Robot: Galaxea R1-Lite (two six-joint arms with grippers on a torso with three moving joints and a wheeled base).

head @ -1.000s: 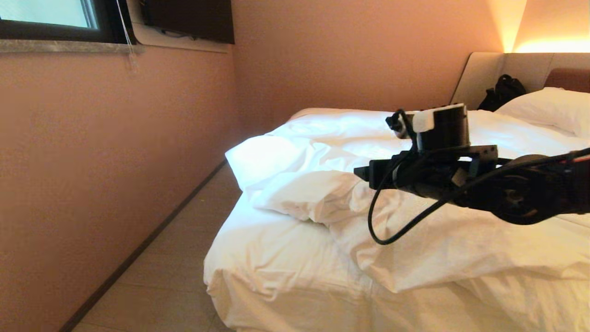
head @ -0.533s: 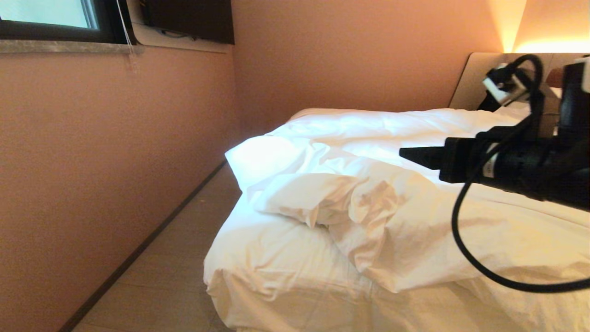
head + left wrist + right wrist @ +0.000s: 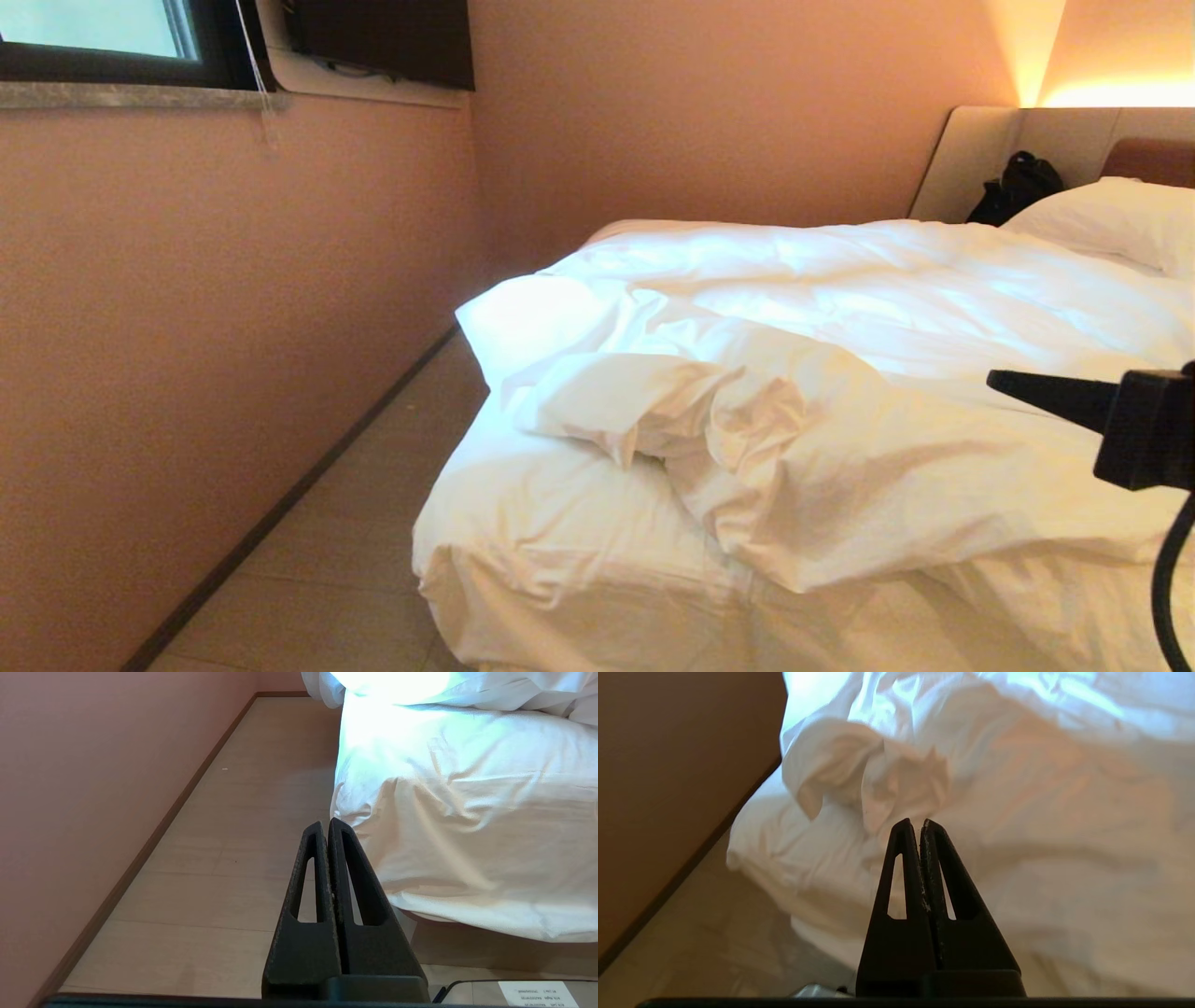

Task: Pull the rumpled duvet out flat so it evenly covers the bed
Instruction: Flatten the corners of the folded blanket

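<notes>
White quilted duvet [image 3: 840, 411] lies bunched and folded back at the foot corner of the bed [image 3: 560, 560], bare sheet showing. Right gripper [image 3: 920, 823] hangs above it, jaws pressed together, empty; left gripper [image 3: 327, 823] parked low, pinched closed too. Between grabs, I'd say: next needs reopening and pinching that folded corner.

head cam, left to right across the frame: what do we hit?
window → pink wall → floor strip → bunched corner of the duvet → black bag at the headboard → pillow → right gripper, fingers shut, entering from the right edge.
</notes>
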